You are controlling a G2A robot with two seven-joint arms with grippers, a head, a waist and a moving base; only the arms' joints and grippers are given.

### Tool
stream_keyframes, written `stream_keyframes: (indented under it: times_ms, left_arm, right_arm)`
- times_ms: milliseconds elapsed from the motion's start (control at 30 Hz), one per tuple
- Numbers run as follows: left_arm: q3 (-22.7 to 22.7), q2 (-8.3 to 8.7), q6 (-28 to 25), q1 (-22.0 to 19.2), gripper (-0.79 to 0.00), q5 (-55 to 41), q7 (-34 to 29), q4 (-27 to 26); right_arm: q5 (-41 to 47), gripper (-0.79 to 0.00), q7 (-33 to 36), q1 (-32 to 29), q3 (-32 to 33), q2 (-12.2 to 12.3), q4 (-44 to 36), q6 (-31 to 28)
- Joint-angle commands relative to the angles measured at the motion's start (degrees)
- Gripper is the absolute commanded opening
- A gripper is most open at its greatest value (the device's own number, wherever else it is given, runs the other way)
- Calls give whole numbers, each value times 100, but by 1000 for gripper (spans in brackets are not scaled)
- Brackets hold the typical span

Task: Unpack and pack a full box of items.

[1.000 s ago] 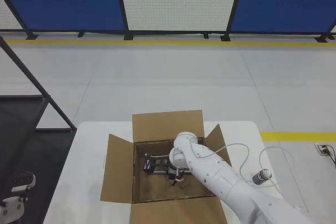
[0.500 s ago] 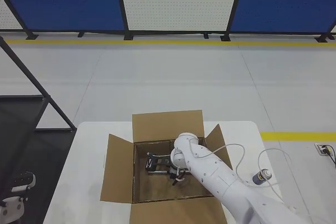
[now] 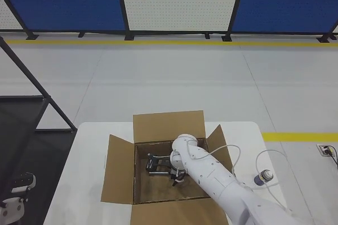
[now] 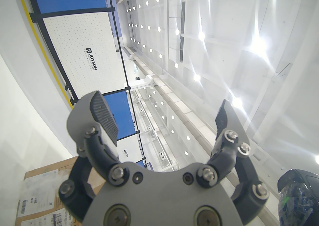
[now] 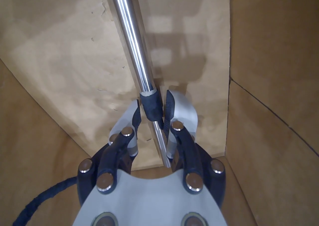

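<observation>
An open cardboard box (image 3: 169, 126) stands on the white table (image 3: 87, 169), flaps spread. My right arm is down inside it, with the right gripper (image 3: 158, 164) near the box floor. In the right wrist view the right gripper (image 5: 152, 104) is closing on a shiny metal rod (image 5: 129, 32), its fingers on either side of the rod's black band. The rod points away over the bare box floor (image 5: 74, 50). My left gripper (image 4: 159, 112) points up at the ceiling, open, with nothing between its fingers.
A small can (image 3: 263, 177) stands on the table right of the box, beside a loose cable. A black frame (image 3: 22, 84) stands left of the table. The left wrist view catches a labelled carton (image 4: 44, 187) and a dark wrapped object (image 4: 296, 197).
The right arm has shifted slightly inside the box, its gripper closing on the rod. Nothing else has visibly changed.
</observation>
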Motion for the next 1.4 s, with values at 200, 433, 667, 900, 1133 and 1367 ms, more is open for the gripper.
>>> stream_keyframes:
  times_ms: [200, 433, 667, 900, 1133, 1367]
  left_arm:
    - [0, 0, 0, 0, 0, 0, 0, 0]
    - [0, 0, 0, 0, 0, 0, 0, 0]
    - [0, 0, 0, 0, 0, 0, 0, 0]
    - [0, 0, 0, 0, 0, 0, 0, 0]
    - [0, 0, 0, 0, 0, 0, 0, 0]
    - [0, 0, 0, 0, 0, 0, 0, 0]
  right_arm:
    - [-47, -554, -2, 1, 20, -110, 246, -57]
    - [-97, -785, -47, -2, 36, -195, 432, -133]
    - [-130, -785, -327, 95, 100, -229, 540, -247]
    - [-271, -785, -747, 337, 199, -118, 407, -440]
    - [-422, -785, -737, 422, 353, 149, -174, -411]
    - [-515, -785, -230, 184, 778, 724, -1656, -176]
